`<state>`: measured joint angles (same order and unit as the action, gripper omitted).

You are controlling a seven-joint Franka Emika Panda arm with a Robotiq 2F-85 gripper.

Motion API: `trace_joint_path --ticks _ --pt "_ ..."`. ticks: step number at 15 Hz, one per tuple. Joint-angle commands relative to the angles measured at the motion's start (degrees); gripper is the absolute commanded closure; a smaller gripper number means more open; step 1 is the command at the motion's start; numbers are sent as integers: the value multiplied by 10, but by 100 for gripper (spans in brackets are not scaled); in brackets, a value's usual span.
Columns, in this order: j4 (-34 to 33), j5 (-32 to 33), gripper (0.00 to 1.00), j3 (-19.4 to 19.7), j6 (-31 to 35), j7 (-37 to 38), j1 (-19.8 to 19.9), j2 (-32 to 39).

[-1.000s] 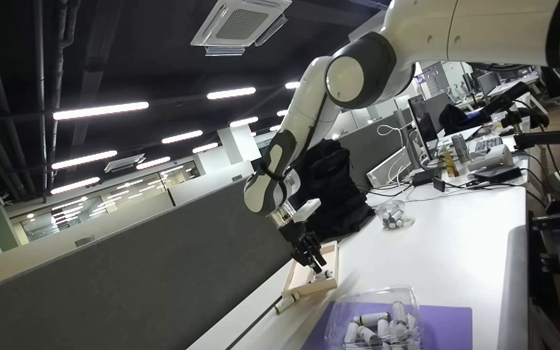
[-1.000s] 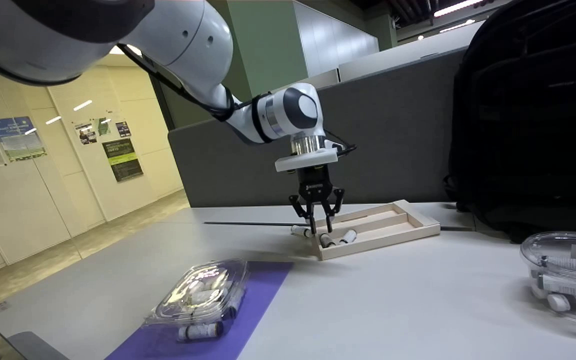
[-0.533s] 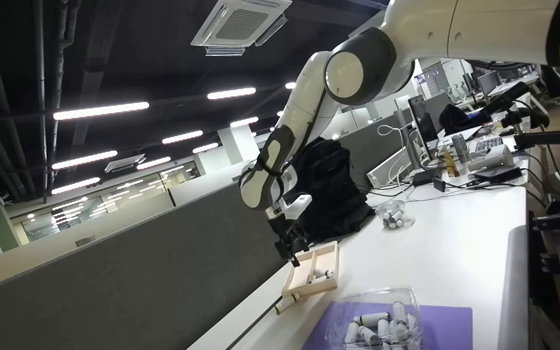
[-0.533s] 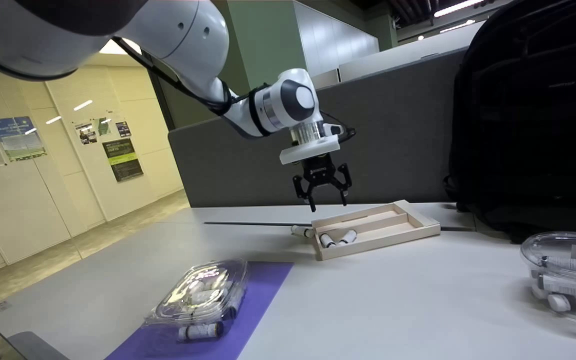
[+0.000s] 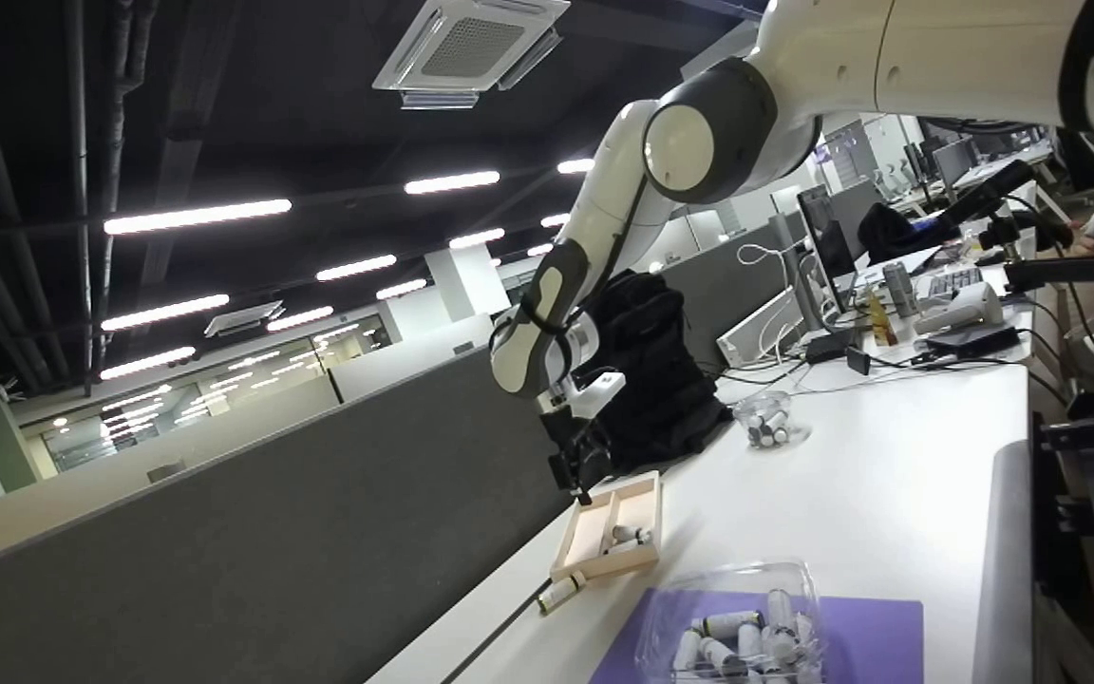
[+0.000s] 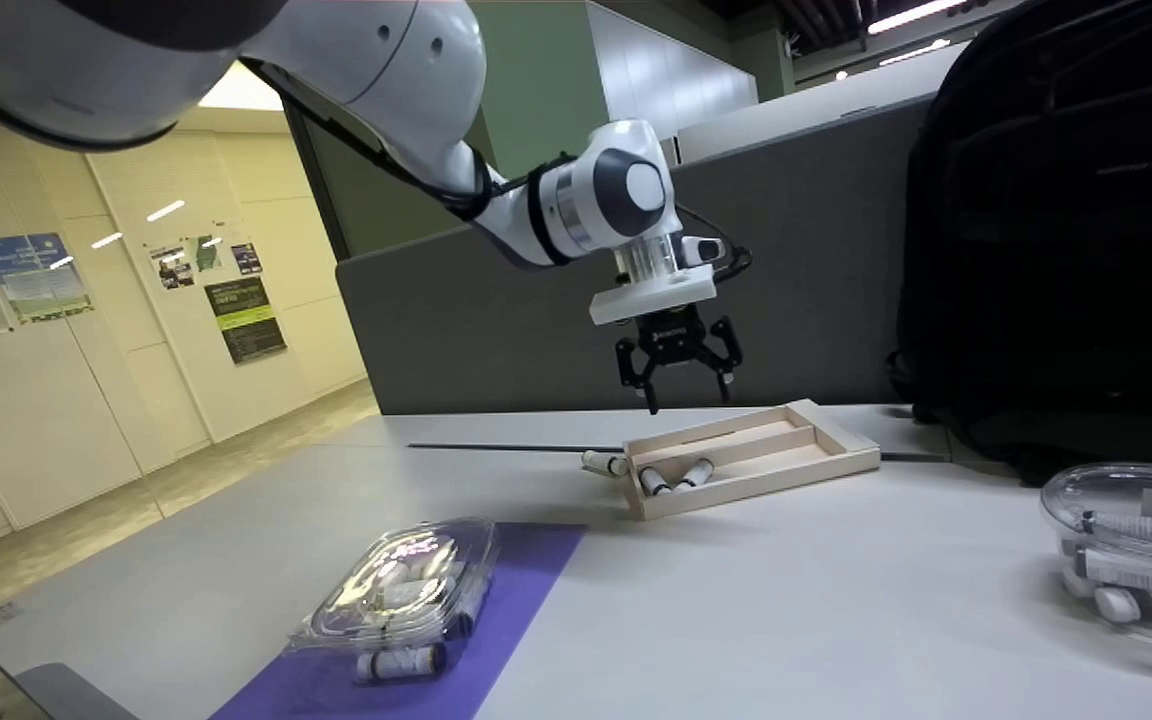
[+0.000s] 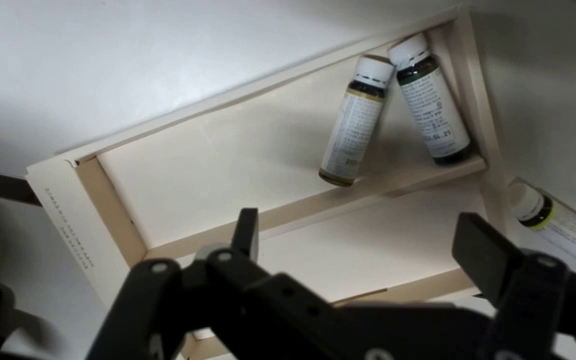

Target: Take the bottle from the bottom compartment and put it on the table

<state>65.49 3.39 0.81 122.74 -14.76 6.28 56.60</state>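
Note:
A light wooden tray (image 6: 762, 486) with two long compartments rests on the white table (image 6: 786, 600). One compartment holds two small white-capped bottles at one end, a yellow-banded bottle (image 7: 352, 130) and a dark-banded bottle (image 7: 435, 110), their caps close together. A third bottle with a yellow rim (image 7: 565, 222) lies on the table just outside that end wall. Which compartment counts as the bottom one, I cannot tell. My gripper (image 6: 689, 400) hovers above the tray, jaws wide apart with nothing between; in the wrist view the gripper (image 7: 360, 225) is over the compartment without bottles.
A clear plastic box (image 6: 406, 590) of bottles sits on a purple mat (image 6: 536, 560). A round clear tub (image 6: 1136, 560) with more bottles stands on the table. Behind the tray rise a dark grey partition (image 6: 786, 300) and a black backpack (image 6: 1056, 250).
My gripper has risen from low over the bottles' end of the tray, its fingers have spread wider, and it has shifted along the tray toward the backpack. The bottles look unmoved over the last half second.

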Motion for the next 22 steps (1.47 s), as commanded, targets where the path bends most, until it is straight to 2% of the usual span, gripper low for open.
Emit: trace_joint_path --ticks 1,5,12,16,17,18,22 --pt "8 6 0 -1 18 -5 0 -2" --pt "47 16 0 3 93 -11 1 4" --pt "107 12 0 -6 155 -29 13 2" --pt "109 11 0 -7 168 -31 16 11" --pt "106 11 7 -6 167 -29 16 14" --pt "103 10 26 -7 164 -32 18 17" --pt "99 12 55 -7 159 -35 16 22"
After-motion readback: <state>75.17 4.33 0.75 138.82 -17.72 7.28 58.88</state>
